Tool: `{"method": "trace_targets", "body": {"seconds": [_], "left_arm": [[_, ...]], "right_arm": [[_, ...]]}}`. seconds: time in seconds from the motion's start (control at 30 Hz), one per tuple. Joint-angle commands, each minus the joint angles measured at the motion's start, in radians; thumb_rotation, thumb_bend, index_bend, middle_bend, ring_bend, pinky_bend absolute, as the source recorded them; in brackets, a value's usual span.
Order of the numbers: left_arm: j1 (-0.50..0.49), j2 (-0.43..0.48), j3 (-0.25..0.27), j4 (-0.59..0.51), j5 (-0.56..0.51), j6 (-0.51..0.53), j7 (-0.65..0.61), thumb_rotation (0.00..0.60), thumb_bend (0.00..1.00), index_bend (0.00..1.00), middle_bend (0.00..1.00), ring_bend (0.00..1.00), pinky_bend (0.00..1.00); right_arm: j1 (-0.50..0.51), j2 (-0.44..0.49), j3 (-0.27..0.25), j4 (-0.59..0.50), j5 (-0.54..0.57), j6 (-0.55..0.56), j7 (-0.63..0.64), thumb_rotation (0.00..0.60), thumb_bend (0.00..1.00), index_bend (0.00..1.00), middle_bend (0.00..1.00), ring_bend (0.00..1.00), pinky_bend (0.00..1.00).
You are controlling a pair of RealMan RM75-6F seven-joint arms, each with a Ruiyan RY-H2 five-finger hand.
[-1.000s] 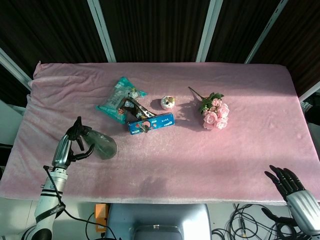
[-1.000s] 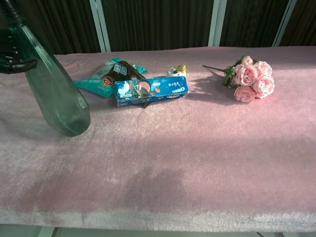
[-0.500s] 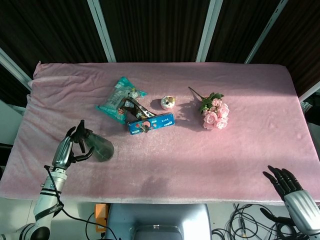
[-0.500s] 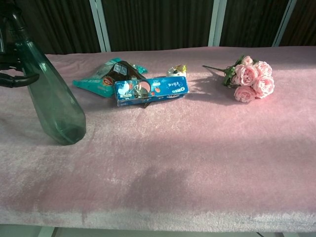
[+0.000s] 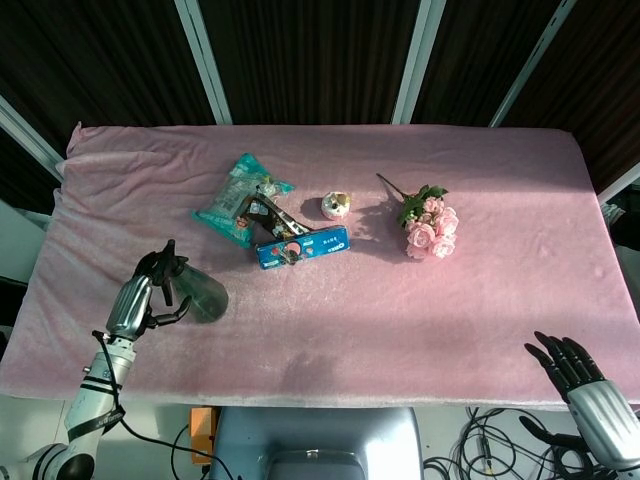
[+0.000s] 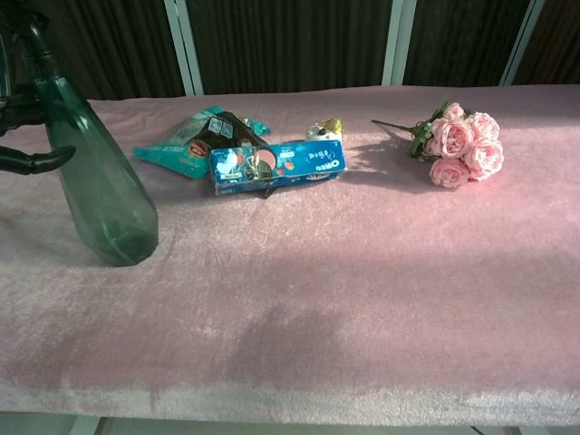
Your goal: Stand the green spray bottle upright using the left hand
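Observation:
The green spray bottle (image 5: 203,296) stands on its base at the front left of the pink cloth, leaning only slightly; in the chest view the bottle (image 6: 101,195) rises at the far left. My left hand (image 5: 137,300) grips its neck and black spray head from the left, and a dark finger (image 6: 34,161) curls toward the neck. My right hand (image 5: 578,372) hangs open off the table's front right corner, fingers spread, holding nothing.
Behind the bottle lie a teal snack bag (image 5: 236,198), a blue cookie box (image 6: 277,165) and a small cup (image 5: 336,206). A bunch of pink roses (image 6: 462,145) lies at the right. The pink cloth (image 5: 400,310) covers the whole table.
The bottle has come down a little, its base now flat on the cloth. My left hand moved with it. The right hand barely shifted.

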Motion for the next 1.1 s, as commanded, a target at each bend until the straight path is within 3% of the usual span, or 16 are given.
{"method": "trace_targets", "body": {"seconds": [0.03, 0.13, 0.37, 0.5, 0.6, 0.7, 0.8, 0.93, 1.1], "left_arm": [[-0.002, 0.005, 0.001, -0.003, -0.003, -0.011, -0.003, 0.6, 0.32, 0.13, 0.12, 0.0, 0.0], [-0.004, 0.02, 0.002, -0.009, -0.005, -0.027, -0.01, 0.6, 0.3, 0.05, 0.02, 0.0, 0.0], [0.008, 0.062, 0.029, -0.01, 0.05, -0.026, -0.011, 0.6, 0.28, 0.0, 0.0, 0.0, 0.0], [0.042, 0.115, 0.082, 0.029, 0.144, 0.031, 0.053, 0.6, 0.28, 0.0, 0.0, 0.0, 0.0], [0.098, 0.147, 0.134, 0.107, 0.206, 0.124, 0.187, 0.6, 0.28, 0.0, 0.0, 0.0, 0.0], [0.168, 0.107, 0.15, 0.206, 0.198, 0.246, 0.349, 0.6, 0.28, 0.0, 0.0, 0.0, 0.0], [0.217, 0.067, 0.175, 0.28, 0.197, 0.304, 0.445, 0.6, 0.29, 0.0, 0.0, 0.0, 0.0], [0.254, 0.029, 0.211, 0.306, 0.225, 0.318, 0.393, 0.6, 0.29, 0.0, 0.0, 0.0, 0.0], [0.263, 0.017, 0.226, 0.326, 0.295, 0.367, 0.489, 0.6, 0.3, 0.0, 0.0, 0.0, 0.0]], "right_arm": [[-0.001, 0.002, 0.002, -0.003, 0.005, -0.001, -0.003, 0.6, 0.34, 0.0, 0.0, 0.0, 0.0], [-0.002, -0.002, 0.0, 0.005, 0.005, -0.001, -0.001, 0.6, 0.34, 0.0, 0.0, 0.0, 0.0], [-0.003, 0.0, 0.001, 0.0, 0.004, 0.002, -0.006, 0.6, 0.34, 0.0, 0.0, 0.0, 0.0], [-0.003, -0.006, 0.002, 0.003, 0.011, -0.005, -0.014, 0.6, 0.34, 0.0, 0.0, 0.0, 0.0], [-0.001, -0.01, 0.005, -0.005, 0.016, -0.017, -0.036, 0.6, 0.34, 0.0, 0.0, 0.0, 0.0], [0.002, -0.016, 0.007, -0.011, 0.028, -0.038, -0.069, 0.6, 0.34, 0.0, 0.0, 0.0, 0.0], [0.006, -0.029, 0.01, -0.019, 0.048, -0.069, -0.106, 0.6, 0.33, 0.0, 0.0, 0.0, 0.0], [0.004, -0.034, 0.012, -0.04, 0.054, -0.076, -0.139, 0.6, 0.34, 0.0, 0.0, 0.0, 0.0], [-0.004, -0.032, 0.018, -0.038, 0.072, -0.062, -0.127, 0.6, 0.34, 0.0, 0.0, 0.0, 0.0]]}}
